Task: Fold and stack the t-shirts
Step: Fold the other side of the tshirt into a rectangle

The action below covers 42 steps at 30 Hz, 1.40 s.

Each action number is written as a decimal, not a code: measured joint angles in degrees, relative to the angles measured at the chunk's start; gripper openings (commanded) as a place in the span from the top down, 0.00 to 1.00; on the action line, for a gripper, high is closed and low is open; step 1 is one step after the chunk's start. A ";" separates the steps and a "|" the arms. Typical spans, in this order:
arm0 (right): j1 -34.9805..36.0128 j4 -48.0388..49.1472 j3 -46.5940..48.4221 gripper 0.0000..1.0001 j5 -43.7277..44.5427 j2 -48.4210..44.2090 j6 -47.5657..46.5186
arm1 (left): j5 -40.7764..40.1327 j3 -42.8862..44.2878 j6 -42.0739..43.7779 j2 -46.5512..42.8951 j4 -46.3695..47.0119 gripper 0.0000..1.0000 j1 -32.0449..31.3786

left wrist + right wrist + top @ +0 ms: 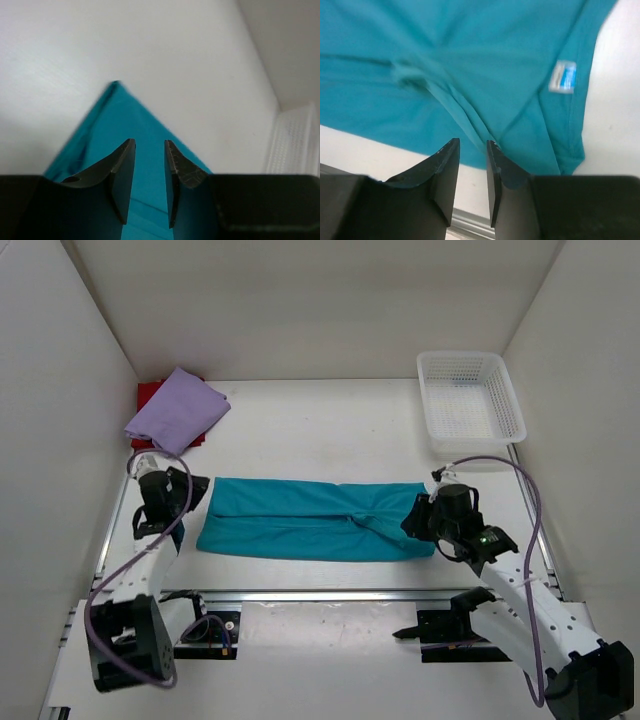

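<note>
- White walls are seen closing the table (320,430) on the left, back and right; a broad bare stretch lies between the teal shirt (300,520) and the back wall.
- The teal shirt is laid as a long folded band across the middle, creased near its right end, where a pale label (562,76) is sewn.
- The lavender shirt (178,410) is stacked folded on the red shirt (148,395) in the far left corner.
- The left gripper (150,142) is held at the band's left end and the right gripper (472,142) at its right; both are parted narrowly, with nothing pinched.
- Inside the basket (470,395), at the far right, only its own mesh is seen.
</note>
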 measured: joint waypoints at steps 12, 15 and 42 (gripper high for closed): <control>3.37 13.38 15.26 1.00 -2.51 30.53 -5.57 | -3.72 0.37 0.76 3.96 8.20 0.66 -26.49; 4.79 14.95 15.69 1.00 -2.99 35.93 -6.32 | -2.69 -0.39 0.76 6.36 8.98 0.66 -27.61; 8.13 18.47 8.96 1.00 -7.26 27.34 -5.55 | -4.00 -4.70 -0.11 5.57 11.54 0.63 -11.56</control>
